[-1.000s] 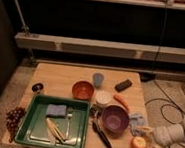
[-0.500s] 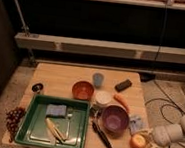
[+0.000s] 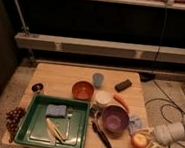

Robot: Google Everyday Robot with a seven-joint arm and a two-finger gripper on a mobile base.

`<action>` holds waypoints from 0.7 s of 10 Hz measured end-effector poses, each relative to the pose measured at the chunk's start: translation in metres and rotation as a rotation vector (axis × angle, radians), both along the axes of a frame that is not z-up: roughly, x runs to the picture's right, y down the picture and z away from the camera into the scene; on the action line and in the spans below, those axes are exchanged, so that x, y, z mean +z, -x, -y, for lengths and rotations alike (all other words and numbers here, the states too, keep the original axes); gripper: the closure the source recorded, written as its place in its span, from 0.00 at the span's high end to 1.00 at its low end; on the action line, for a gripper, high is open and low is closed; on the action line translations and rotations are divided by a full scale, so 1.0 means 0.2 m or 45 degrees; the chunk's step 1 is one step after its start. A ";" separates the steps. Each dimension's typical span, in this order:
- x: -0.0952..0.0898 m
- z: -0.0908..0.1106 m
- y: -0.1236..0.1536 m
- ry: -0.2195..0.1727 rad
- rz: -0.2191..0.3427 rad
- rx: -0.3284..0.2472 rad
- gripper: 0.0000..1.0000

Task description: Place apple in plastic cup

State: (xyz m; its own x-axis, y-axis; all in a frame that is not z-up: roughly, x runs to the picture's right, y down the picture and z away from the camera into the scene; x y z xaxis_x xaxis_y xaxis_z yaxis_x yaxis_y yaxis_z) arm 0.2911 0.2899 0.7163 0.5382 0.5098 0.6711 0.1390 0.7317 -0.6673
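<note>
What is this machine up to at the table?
The robot's arm reaches in from the right, and its claw is shut next to the apple at the front right corner of the table, beside a purple bowl. The light-blue plastic cup meant to receive it stands farther back, just behind the orange-brown bowl. The apple is not in the cup yet.

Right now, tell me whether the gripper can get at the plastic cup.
Probably yes: the gripper, shut next to the apple at the table's front right, must lift over the purple bowl and white cup; nothing taller blocks the plastic cup.
</note>
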 end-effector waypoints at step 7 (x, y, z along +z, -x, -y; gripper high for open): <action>-0.14 0.32 0.02 -0.089 -0.037 0.013 0.00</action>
